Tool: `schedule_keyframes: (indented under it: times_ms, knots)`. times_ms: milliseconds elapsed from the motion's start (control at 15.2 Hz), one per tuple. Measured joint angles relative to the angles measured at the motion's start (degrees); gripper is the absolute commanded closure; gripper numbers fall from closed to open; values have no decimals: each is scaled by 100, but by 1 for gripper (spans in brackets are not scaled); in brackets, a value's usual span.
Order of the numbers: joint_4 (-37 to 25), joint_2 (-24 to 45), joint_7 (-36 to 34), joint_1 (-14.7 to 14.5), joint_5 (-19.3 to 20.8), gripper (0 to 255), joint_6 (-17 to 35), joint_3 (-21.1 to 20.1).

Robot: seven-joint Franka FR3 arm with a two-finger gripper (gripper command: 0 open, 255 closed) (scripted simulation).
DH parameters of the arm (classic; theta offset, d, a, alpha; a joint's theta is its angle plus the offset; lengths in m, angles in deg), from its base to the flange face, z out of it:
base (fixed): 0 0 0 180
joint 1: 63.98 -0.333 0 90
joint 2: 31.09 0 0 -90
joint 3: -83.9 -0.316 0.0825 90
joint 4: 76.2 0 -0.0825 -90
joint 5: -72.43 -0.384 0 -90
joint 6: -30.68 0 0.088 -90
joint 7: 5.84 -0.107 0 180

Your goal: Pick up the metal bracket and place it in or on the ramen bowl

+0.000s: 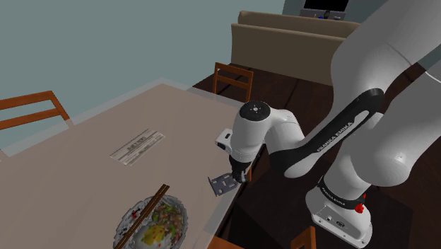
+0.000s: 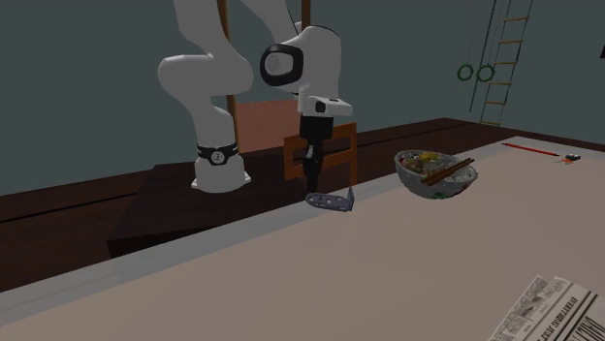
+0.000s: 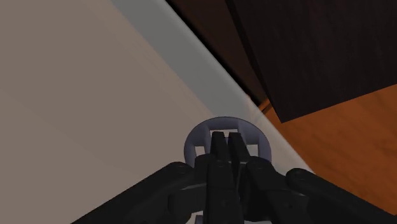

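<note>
In the shoulder view, the ramen bowl point(image 1: 152, 226) sits low on the tabletop point(image 1: 71, 177). To its right, at the tabletop's edge, lies the metal bracket point(image 1: 223, 184). The gripper point(image 1: 239, 176) is drawn narrow, empty just above the bracket. Best open and grasp the bracket first, then carry it leftward above the chopsticks point(image 1: 152, 204).

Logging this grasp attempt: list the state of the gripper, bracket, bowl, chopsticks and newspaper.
gripper: shut and empty above the metal bracket.
metal bracket: at the table edge, not yet in the ramen bowl.
ramen bowl: upright, full of food.
chopsticks: resting across the bowl.
newspaper: flat on the table.
</note>
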Motion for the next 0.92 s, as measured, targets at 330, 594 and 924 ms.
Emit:
schedule_keyframes:
  times_ms: [330, 594, 924]
  knots:
    - [0, 0, 0, 0, 0, 0, 0, 0]
    - [-440, 169, -2006, 388, 225, 0, -387, -801]
    - [-1933, 1426, -7327, 1237, 1497, 0, -1585, -1988]
